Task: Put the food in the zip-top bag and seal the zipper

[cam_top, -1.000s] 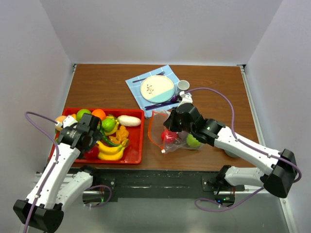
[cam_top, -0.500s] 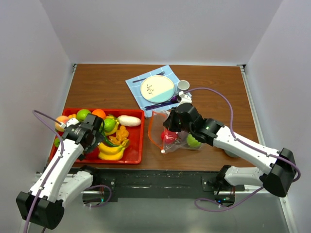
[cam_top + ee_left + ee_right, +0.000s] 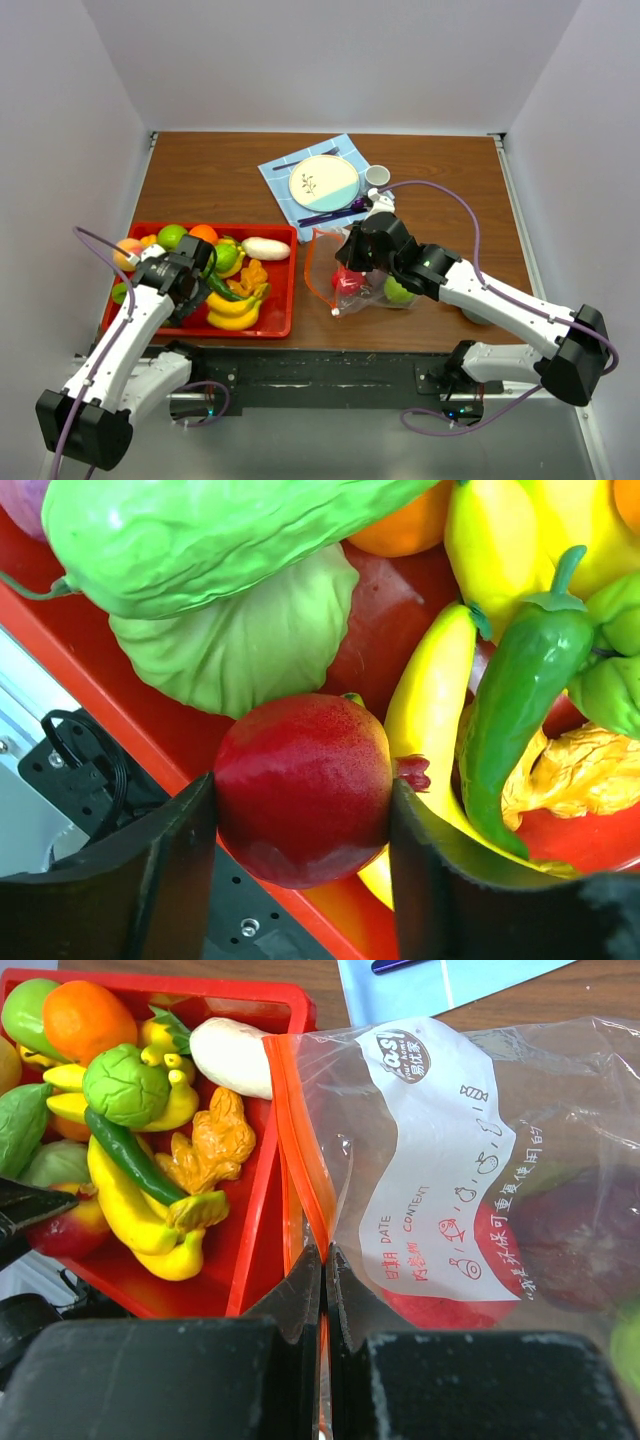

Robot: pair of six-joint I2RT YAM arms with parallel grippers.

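Your left gripper [image 3: 300,880] stands over the near part of the red tray [image 3: 293,290]. Its fingers [image 3: 150,880] press against either side of a red pomegranate [image 3: 300,780], so it grips that fruit at a medium spread. The pomegranate sits among other food. A pale green leafy vegetable [image 3: 240,640] lies just behind it, a yellow banana [image 3: 430,700] touches its right side, and a green chilli [image 3: 520,710] lies across the banana. You cannot tell from these views whether the pomegranate is clear of the tray floor.

Your right gripper [image 3: 323,1260] is closed tight, pinching the zipper [image 3: 295,1130], the orange-red strip along the mouth of the zip-top bag [image 3: 450,1160]. The bag lies on the tabletop [image 3: 200,180] just right of the tray, with its mouth turned toward the tray. Inside the bag you have a red apple [image 3: 347,280] and a green apple [image 3: 398,291].
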